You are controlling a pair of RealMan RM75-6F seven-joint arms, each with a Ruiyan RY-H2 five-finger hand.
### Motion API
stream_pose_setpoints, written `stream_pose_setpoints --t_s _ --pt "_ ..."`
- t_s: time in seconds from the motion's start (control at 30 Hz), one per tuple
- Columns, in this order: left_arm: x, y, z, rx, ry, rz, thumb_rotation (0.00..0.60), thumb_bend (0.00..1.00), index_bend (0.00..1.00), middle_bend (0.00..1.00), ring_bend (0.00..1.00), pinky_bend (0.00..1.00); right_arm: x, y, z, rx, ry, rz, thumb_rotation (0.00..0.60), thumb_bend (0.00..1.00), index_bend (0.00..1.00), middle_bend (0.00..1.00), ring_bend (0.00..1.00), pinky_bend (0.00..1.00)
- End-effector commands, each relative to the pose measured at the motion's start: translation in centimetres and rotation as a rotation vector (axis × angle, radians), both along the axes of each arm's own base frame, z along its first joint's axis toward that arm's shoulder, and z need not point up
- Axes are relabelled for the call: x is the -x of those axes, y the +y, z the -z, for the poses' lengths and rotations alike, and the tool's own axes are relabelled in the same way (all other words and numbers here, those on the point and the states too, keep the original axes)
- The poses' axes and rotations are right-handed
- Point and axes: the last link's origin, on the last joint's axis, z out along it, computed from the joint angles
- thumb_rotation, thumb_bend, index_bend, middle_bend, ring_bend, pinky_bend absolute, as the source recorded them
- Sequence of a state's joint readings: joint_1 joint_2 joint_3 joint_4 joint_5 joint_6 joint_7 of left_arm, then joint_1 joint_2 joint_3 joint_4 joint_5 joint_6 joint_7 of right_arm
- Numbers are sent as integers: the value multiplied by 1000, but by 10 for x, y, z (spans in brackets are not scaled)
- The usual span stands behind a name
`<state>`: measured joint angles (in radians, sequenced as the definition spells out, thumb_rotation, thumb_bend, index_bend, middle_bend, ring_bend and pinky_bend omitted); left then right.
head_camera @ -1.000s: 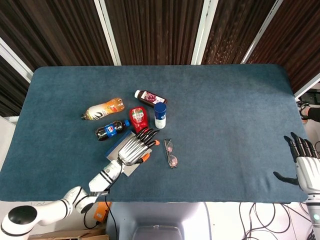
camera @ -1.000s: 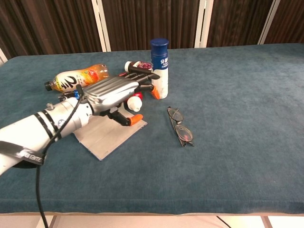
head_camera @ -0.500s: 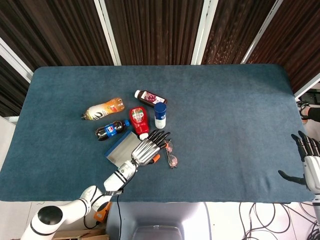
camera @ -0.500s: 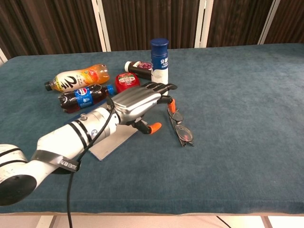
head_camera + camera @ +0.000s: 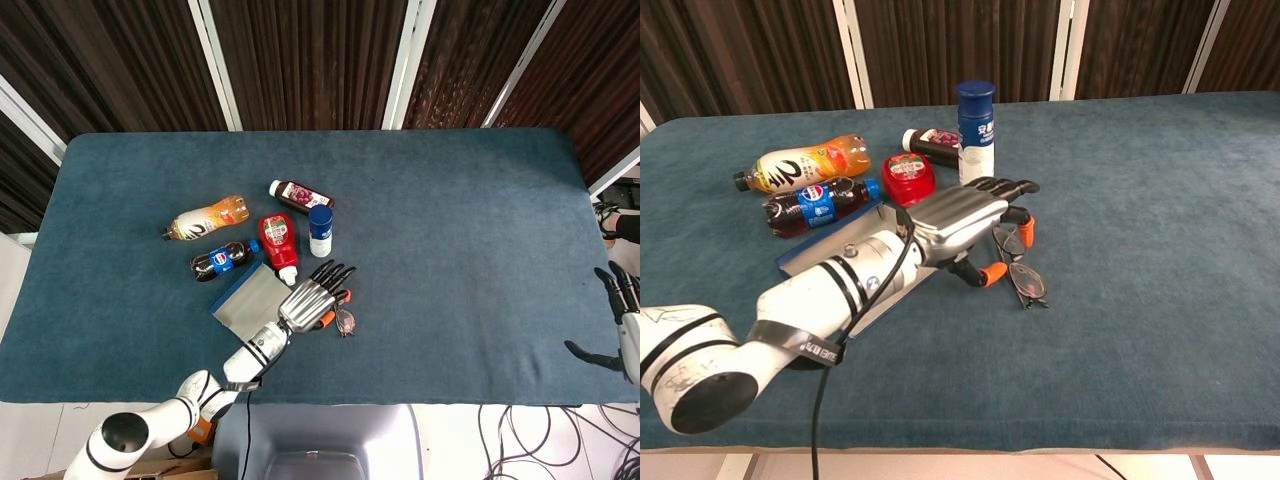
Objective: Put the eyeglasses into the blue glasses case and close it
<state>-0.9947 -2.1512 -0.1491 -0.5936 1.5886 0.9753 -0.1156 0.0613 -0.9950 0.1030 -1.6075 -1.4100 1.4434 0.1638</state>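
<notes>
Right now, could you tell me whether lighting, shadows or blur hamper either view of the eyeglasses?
Head view: even, soft light, no glare; the eyeglasses are small and partly covered by the left robot hand. Chest view: sharp; the eyeglasses show clearly, with only a faint shadow under the left robot hand.

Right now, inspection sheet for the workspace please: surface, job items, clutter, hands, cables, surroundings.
Surface: table with blue cloth.
Job items: glasses folded, on the cloth; case open, flat, left of them.
Clutter: orange bottle, cola bottle, ketchup, dark bottle all lying; blue-capped bottle upright.
Hands: left hand spread over the glasses, holding nothing; right hand open, off the table's right edge.
Cables: loose cables on the floor below.
Surroundings: dark slatted wall.
</notes>
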Motion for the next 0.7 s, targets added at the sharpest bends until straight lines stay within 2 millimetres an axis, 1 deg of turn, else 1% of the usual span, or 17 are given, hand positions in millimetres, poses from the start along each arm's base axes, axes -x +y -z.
stream_pose_setpoints --t_s 0.03,0.37,0.5,0.7 --pt "1 0 3 0 16 -2 600 382 391 0 0 0 0 1 -1 3 -1 -1 600 84 0 0 0 0" --pt "0 0 3 1 9 0 600 413 487 0 0 0 1 2 -3 7 -4 0 600 85 0 0 0 0" --pt "3 2 3 -2 21 -14 600 430 544 0 0 0 1 2 -3 7 -3 -2 600 81 0 0 0 0" --pt "6 3 3 5 22 -26 600 467 593 0 0 0 1 2 -3 9 -4 -3 600 84 0 0 0 0"
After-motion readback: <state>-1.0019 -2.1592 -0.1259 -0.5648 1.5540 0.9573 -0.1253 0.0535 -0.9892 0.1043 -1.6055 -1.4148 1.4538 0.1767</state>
